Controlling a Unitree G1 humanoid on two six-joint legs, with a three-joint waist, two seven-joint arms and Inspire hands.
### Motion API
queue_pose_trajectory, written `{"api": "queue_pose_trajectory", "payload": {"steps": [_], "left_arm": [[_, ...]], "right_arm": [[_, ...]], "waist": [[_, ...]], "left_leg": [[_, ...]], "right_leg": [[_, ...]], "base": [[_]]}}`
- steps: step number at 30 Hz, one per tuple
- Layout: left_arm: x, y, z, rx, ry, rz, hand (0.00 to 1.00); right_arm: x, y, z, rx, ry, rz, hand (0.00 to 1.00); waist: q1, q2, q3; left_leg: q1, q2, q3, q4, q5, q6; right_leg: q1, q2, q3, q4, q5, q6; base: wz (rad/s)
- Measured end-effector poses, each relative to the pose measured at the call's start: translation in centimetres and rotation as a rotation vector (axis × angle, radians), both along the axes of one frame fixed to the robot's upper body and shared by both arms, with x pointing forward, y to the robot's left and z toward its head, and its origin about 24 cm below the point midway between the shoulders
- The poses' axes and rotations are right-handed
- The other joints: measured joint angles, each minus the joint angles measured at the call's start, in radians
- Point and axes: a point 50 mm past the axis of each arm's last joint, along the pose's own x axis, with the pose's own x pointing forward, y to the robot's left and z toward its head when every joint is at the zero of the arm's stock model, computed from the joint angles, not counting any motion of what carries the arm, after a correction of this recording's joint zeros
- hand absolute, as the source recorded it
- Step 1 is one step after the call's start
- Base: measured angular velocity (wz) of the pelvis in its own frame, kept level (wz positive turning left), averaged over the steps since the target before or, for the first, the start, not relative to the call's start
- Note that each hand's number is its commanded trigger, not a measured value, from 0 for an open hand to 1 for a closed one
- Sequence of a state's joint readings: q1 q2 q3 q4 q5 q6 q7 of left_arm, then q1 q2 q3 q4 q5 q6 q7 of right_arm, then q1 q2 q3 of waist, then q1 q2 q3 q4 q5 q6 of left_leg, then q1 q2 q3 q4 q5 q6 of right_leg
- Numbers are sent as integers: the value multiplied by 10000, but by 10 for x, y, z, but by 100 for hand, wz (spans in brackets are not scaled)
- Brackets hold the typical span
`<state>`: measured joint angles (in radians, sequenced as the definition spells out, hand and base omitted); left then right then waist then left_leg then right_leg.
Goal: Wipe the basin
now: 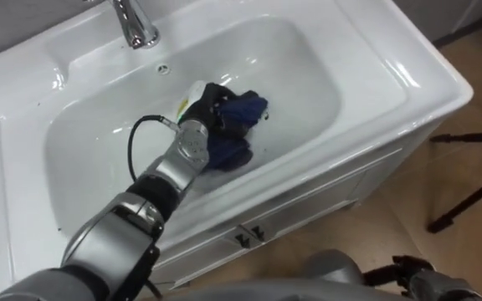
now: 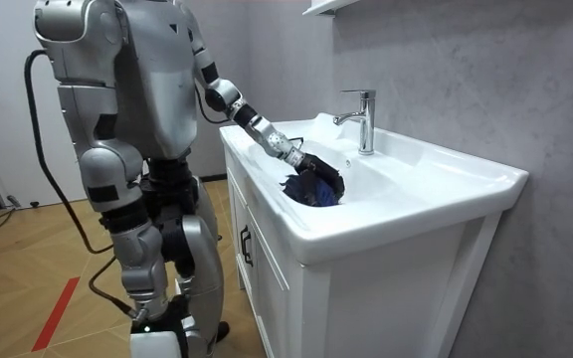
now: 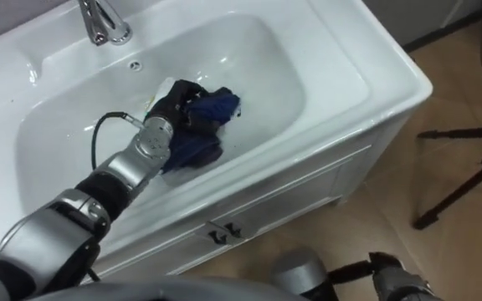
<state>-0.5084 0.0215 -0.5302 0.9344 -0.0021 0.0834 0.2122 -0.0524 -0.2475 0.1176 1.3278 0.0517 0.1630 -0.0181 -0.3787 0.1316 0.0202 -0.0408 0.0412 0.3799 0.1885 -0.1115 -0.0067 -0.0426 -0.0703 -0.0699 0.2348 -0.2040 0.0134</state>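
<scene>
White basin [image 1: 375, 75] and vanity cabinet [image 1: 308, 209] are seen below a chrome tap [image 1: 134, 21], with wooden floor alongside. Coverage could be lost from here: the dark blue cloth [image 1: 245, 110] is bunched rather than spread, so patches may be missed, and it could be pulled from the grip on the bowl's slope. The cloth is pressed to the basin floor by the left hand [image 1: 210, 104], fingers curled into it. The right hand [image 1: 412, 274] is seen low beside the cabinet.
</scene>
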Motion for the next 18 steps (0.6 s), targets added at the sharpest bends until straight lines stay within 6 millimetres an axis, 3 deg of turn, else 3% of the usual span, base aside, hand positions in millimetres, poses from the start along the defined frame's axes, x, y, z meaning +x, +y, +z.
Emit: {"api": "queue_pose_trajectory", "payload": {"steps": [8,13,18], "left_arm": [[8,-25,21,-1257,-151,-1097,100],[10,-54,56,-2316,-1111,-2438,100],[11,-62,72,-2891,-1518,-2865,100]], "right_arm": [[-4,-5,1,-153,513,603,0],[-6,-7,1,-251,696,904,0],[-8,-8,1,-312,684,896,0]], "waist": [[-248,254,7],[-277,564,20],[-267,626,38]], "left_leg": [[-124,-3,-50,27,-28,44],[-230,-16,-240,114,-92,139],[-94,-17,-185,86,-92,139]], "right_leg": [[-56,6,-16,14,-23,10],[-37,-24,-165,13,-20,19],[101,-25,-175,-5,-29,31]], "base": [[5],[11],[0]]}}
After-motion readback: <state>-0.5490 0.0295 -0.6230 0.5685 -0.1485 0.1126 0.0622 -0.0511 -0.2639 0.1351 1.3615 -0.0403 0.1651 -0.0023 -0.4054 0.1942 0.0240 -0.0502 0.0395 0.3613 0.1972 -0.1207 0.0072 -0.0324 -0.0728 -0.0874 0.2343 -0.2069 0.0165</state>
